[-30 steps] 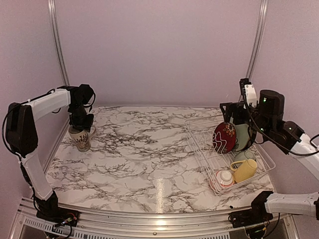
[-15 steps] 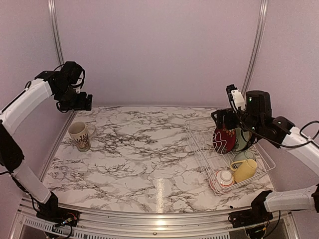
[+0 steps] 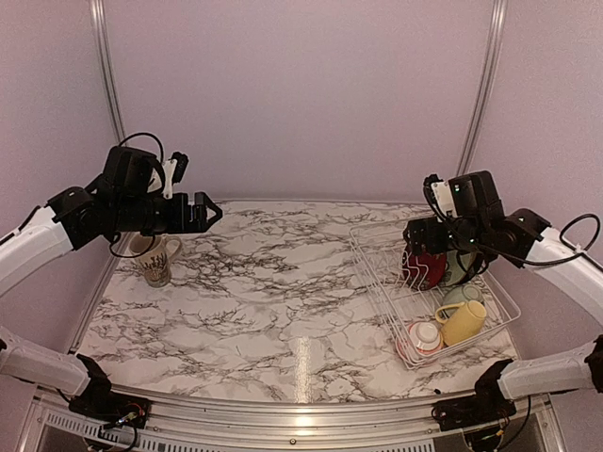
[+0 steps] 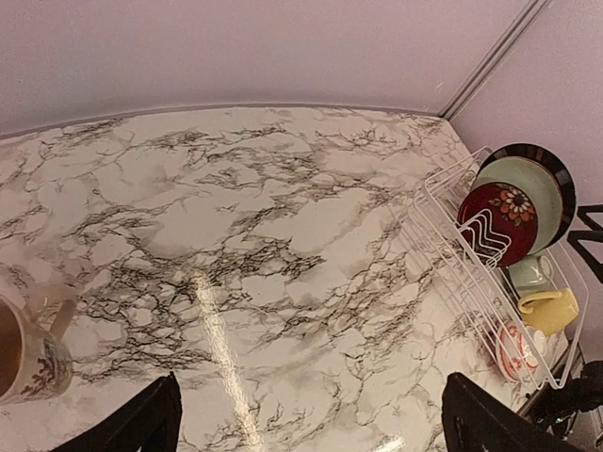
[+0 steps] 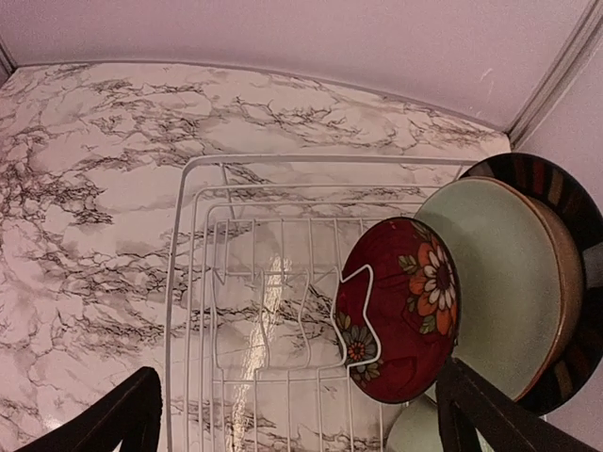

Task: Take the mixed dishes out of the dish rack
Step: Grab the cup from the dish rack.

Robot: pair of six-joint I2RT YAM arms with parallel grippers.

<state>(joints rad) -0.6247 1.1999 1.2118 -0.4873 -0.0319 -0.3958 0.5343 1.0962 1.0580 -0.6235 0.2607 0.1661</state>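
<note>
Marble table (image 3: 283, 282), white wire dish rack (image 3: 388, 282)

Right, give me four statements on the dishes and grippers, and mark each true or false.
1. The cream printed mug stands on the table, outside the dish rack. True.
2. The left gripper holds the yellow mug. False: the mug lies in the rack, and the gripper is open and empty.
3. The red patterned plate stands on edge in the rack. True.
4. The right gripper is shut on the pale green plate. False: it is open above the rack, holding nothing.
</note>
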